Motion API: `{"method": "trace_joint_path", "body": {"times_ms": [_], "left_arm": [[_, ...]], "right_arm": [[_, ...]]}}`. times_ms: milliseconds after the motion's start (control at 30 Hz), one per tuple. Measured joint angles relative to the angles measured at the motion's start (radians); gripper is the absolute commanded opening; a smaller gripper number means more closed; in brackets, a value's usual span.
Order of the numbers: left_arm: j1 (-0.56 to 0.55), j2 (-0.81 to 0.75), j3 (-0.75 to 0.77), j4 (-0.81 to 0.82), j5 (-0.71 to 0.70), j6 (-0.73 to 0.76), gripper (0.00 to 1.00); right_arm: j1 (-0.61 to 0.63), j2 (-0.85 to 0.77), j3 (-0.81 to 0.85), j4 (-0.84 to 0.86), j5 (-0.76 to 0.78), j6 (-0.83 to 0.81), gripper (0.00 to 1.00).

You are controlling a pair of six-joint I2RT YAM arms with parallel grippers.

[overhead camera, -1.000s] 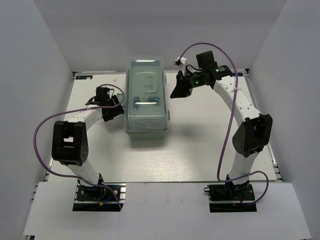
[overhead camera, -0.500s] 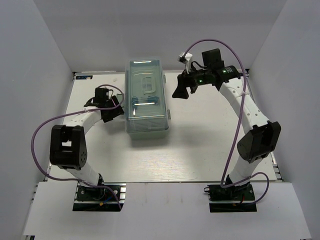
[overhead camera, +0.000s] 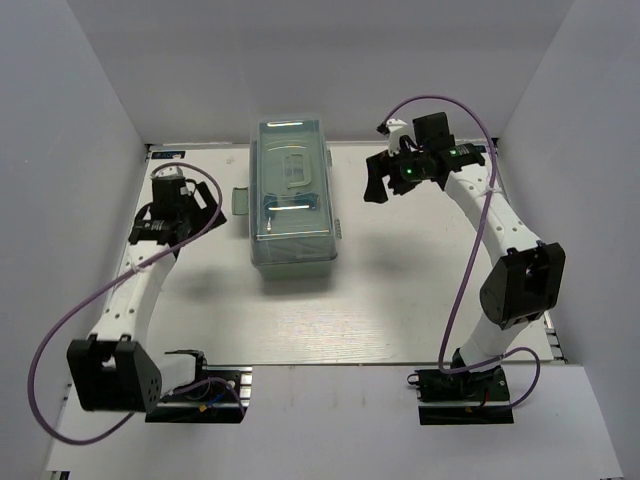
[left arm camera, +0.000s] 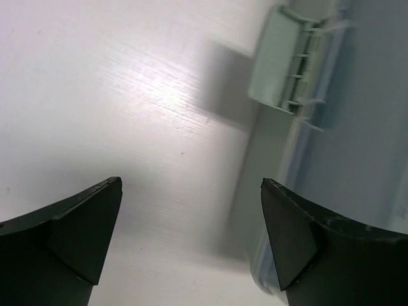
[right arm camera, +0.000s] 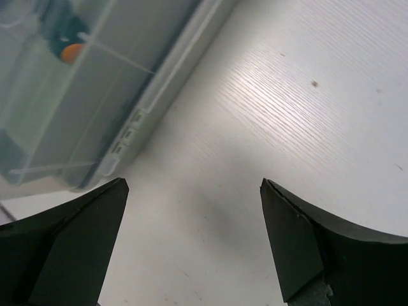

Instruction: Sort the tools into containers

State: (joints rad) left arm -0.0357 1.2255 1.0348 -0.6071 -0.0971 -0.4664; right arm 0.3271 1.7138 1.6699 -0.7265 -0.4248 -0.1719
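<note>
On the left, our left gripper (left arm camera: 191,185) hangs over the bare table (overhead camera: 400,300) with its fingers spread wide and nothing between them. From it, the task's thing lies to the right. In the left wrist view a pale green side latch (left arm camera: 280,64) sticks out of the toolbox wall just ahead and to the right of the fingertips, near but not touching. The toolbox (overhead camera: 292,200) sits in the middle of the table between the two arms, with its translucent lid (overhead camera: 290,165) down. Its long axis runs straight away from the bases, so each arm faces one long side. The only tools we can make out lie inside it: bluish shapes under the lid in the top view, and one tool with an orange end (right arm camera: 69,50) seen through the wall from the right wrist. On the right, our right gripper (right arm camera: 191,183) is likewise spread and empty. It hovers just beside the box's right long wall, towards the far end, with the box to its left. We judge both arms about equally close, the left one better lined up on the latch if the box has to be opened.
</note>
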Motion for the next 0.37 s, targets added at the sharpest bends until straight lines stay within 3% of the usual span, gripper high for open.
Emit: {"method": "trace_joint_path", "body": {"times_ms": [200,367], "left_arm": [[-0.008,-0.147,0.018,0.053,0.153,0.115,1.0],[-0.008,-0.157,0.047,0.146,0.286,0.159,1.0]], "right_arm": [[0.001,-0.002,-0.007,-0.006,0.208,0.067,0.9],[0.0,-0.04,-0.095,0.004,0.325,0.092,0.9]]}}
